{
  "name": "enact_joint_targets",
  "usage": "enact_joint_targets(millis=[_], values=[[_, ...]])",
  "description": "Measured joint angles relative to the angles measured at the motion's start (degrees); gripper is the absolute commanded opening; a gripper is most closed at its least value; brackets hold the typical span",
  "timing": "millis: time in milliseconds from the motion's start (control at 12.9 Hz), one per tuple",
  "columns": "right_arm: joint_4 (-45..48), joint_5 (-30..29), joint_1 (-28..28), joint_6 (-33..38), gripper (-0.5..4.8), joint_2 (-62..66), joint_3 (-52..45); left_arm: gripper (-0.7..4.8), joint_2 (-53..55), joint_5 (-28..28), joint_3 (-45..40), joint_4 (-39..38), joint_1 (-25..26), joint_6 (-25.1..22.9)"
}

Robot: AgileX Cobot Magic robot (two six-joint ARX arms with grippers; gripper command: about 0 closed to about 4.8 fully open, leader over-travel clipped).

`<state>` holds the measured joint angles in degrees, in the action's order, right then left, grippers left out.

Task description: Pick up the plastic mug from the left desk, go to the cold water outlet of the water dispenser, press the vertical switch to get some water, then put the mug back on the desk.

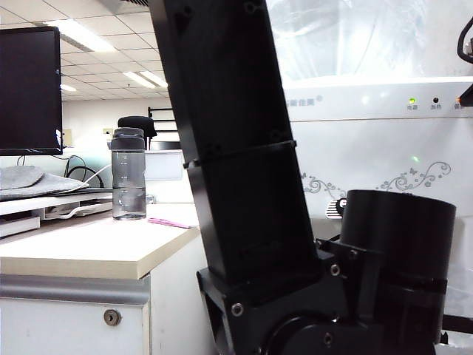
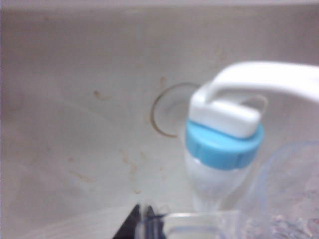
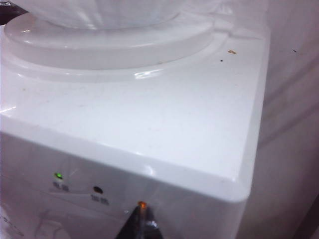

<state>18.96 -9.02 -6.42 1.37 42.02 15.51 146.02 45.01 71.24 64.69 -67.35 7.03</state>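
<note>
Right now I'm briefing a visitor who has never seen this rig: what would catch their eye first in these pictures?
First, the black robot arm filling the middle of the exterior view, hiding much of the white water dispenser. Next, in the left wrist view, the cold water outlet with its blue collar, close above the clear plastic mug that the left end effector carries. On the left desk stands a grey bottle.
</note>
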Motion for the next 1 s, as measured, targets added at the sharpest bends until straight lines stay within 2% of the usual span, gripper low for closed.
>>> enact_joint_targets(millis=[1005], values=[[0.0, 0.0, 0.0, 0.0, -0.01, 0.0, 0.3, -0.05, -0.7, 0.0, 0.0, 2.4, -0.4, -3.5]])
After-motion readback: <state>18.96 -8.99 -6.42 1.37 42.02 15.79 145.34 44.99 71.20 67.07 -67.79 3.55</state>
